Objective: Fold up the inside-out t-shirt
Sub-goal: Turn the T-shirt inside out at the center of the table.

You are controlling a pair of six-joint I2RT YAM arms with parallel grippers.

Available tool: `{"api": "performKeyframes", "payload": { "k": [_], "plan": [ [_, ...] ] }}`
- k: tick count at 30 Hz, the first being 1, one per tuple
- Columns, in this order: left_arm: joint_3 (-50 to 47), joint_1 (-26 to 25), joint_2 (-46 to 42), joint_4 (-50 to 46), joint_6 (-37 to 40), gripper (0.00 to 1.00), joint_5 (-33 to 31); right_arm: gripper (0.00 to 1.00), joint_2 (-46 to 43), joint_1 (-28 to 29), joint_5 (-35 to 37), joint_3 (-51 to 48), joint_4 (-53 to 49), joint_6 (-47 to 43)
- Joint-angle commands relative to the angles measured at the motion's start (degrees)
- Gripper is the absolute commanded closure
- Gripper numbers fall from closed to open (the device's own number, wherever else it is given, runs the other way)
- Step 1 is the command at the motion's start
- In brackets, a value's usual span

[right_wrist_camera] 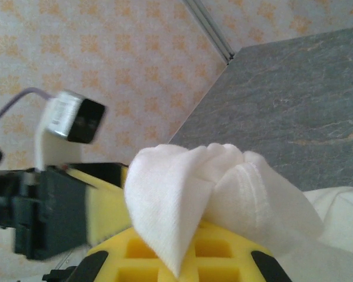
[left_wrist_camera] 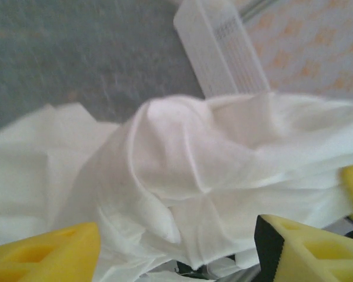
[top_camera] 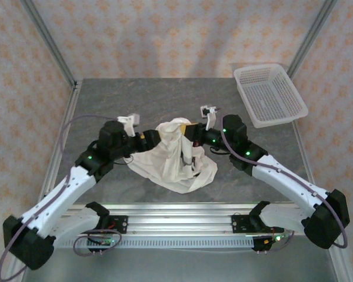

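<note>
1. My right fingers (right_wrist_camera: 182, 264) are together on a small bunch of the inside-out t-shirt (top_camera: 173, 158). The white cotton folds up and over their tips.
2. My left fingers (left_wrist_camera: 47, 252) stand wide apart with a bulge of the same cloth between them. I cannot tell whether they press on it.
3. Both sets of fingers meet nose to nose over the raised hump of cloth, on the near-left side of the basket (top_camera: 243, 97) and well apart from it.
4. The rest of the shirt lies crumpled on the counter (top_camera: 135, 100), spread out below the hump on the side away from the basket.
5. I judge that no fold has been made yet. The shirt has to be spread flat first.
6. Risks from here:
   - The right pinch holds little cloth, and thin cotton could slide out if I pull hard.
   - If my left fingers close here, they may catch several layers at once, and the shirt would lift as a lump.
   - My two sets of fingers sit very near each other, so a careless move could knock them together.
</note>
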Motion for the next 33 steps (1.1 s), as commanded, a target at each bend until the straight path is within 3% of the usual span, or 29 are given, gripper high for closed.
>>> {"api": "performKeyframes", "payload": {
  "k": [1, 5, 7, 12, 13, 20, 24, 27, 30, 33],
  "plan": [
    [0.8, -0.5, 4.0, 9.2, -4.8, 0.21, 3.0, 1.0, 0.6, -0.2, -3.6, 3.3, 3.1, 1.4],
    [1.5, -0.5, 9.7, 14.8, -8.6, 0.16, -0.5, 1.0, 0.6, 0.0, -5.7, 2.9, 4.1, 3.3],
    [1.2, -0.5, 11.6, 17.5, -10.2, 0.22, -1.1, 1.0, 0.1, 0.0, -5.4, 2.3, 4.4, 4.3],
    [3.3, 0.9, 9.9, 14.3, -8.0, 0.91, -2.3, 1.0, -3.6, -0.5, 3.8, -2.4, 3.0, 6.9],
    [4.1, 1.5, 8.9, 13.0, -6.9, 1.0, -2.0, 1.0, -4.1, -0.7, 5.1, -4.1, 3.2, 7.5],
    [8.7, 3.5, 3.8, 11.1, -6.0, 1.0, 6.3, 0.99, -0.2, 0.2, 4.9, -19.9, 9.8, 6.4],
    [9.1, 3.3, 3.1, 9.1, -3.7, 1.0, 7.7, 0.78, -1.3, 3.3, 7.4, -15.4, 0.3, -1.4],
    [9.6, 2.8, 2.8, 5.5, 0.0, 1.0, 7.5, 0.56, -3.7, 5.8, 13.0, -10.0, -5.1, -10.1],
    [9.9, 2.0, 2.6, 3.5, 3.5, 1.0, 8.1, 0.39, -4.5, 7.3, 16.8, -6.7, -4.2, -19.6],
    [11.3, 0.9, 2.6, 0.6, 7.2, 1.0, 9.5, 0.3, -2.9, 7.5, 17.6, -3.5, -2.8, -26.1]
  ]
}}
